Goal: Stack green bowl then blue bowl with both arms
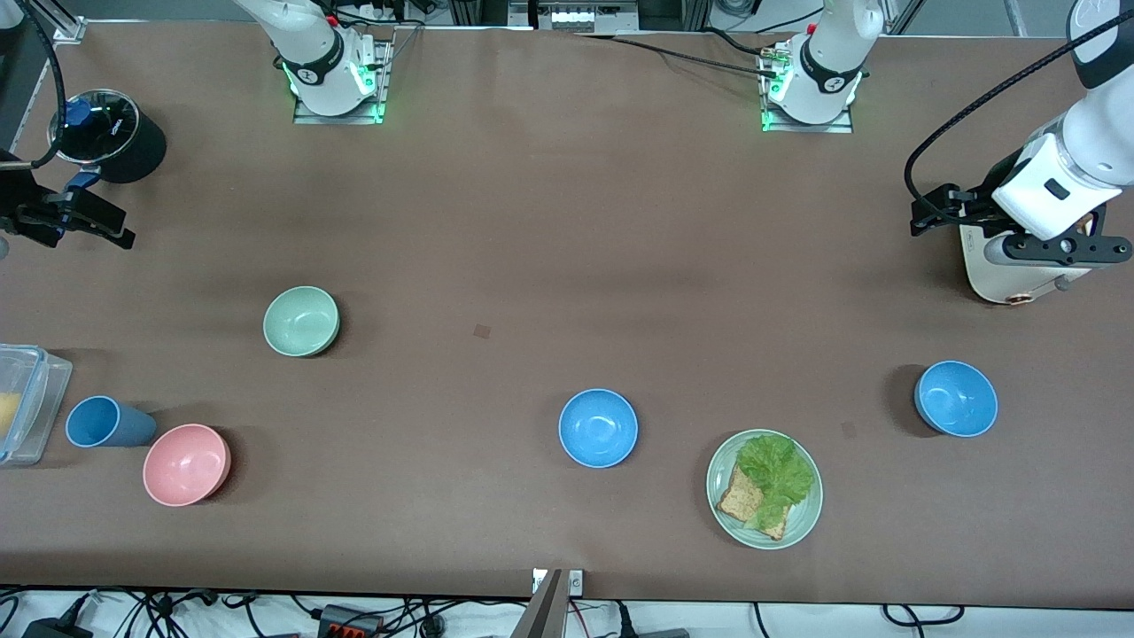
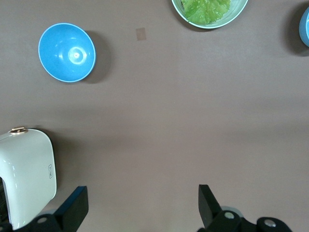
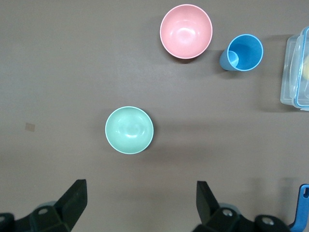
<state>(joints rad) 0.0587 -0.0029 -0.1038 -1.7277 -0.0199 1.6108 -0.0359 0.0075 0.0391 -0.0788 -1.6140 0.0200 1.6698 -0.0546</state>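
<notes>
The pale green bowl [image 1: 301, 321] [image 3: 129, 130] stands upright on the brown table toward the right arm's end. One blue bowl [image 1: 598, 428] sits mid-table, nearer the front camera. A look-alike blue bowl [image 1: 956, 399] [image 2: 66, 52] sits toward the left arm's end. My left gripper [image 1: 1054, 251] [image 2: 143, 193] hangs open and empty over the white appliance at that end. My right gripper [image 1: 66, 221] [image 3: 141, 186] is open and empty in the air at the right arm's end of the table, apart from the green bowl.
A pink bowl [image 1: 186, 464] [image 3: 186, 31], a blue cup [image 1: 106, 422] [image 3: 244, 52] and a clear plastic box [image 1: 22, 403] sit near the right arm's end. A green plate [image 1: 802, 523] carries lettuce and bread. A white appliance [image 1: 1001, 266] [image 2: 26, 179] and a black round pot [image 1: 106, 133] stand at the table's ends.
</notes>
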